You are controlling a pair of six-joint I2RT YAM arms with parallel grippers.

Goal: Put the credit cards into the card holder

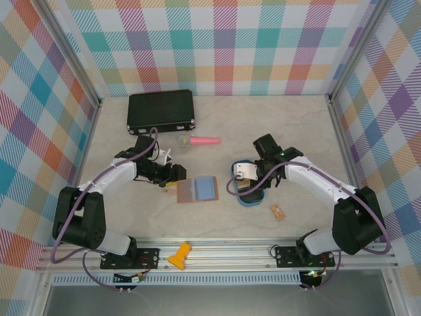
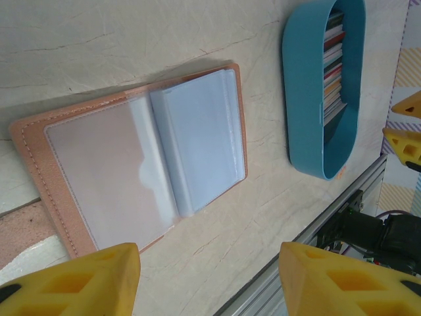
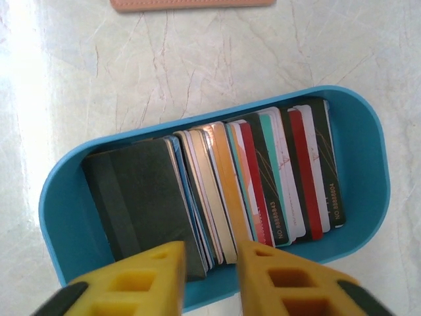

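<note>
The card holder (image 1: 197, 189) lies open on the table, pinkish-brown leather with clear and grey-blue sleeves (image 2: 131, 151); its edge shows at the top of the right wrist view (image 3: 191, 4). The credit cards (image 3: 263, 178) stand packed on edge in a blue oval tray (image 3: 368, 151), in dark, red, white, teal and tan. My right gripper (image 3: 210, 263) hangs just over the tray's near wall (image 1: 248, 185), its yellow fingers a small gap apart, open, with nothing between them. Left of the holder, my left gripper (image 1: 175, 174) is partly open and empty above bare table (image 2: 210, 276).
A large black case (image 1: 161, 110) sits at the back left. A pink object (image 1: 205, 140) lies behind the holder. There is a small orange tag (image 1: 277, 211) right of the tray (image 1: 252, 201), and a yellow piece (image 1: 179, 255) rests on the front rail.
</note>
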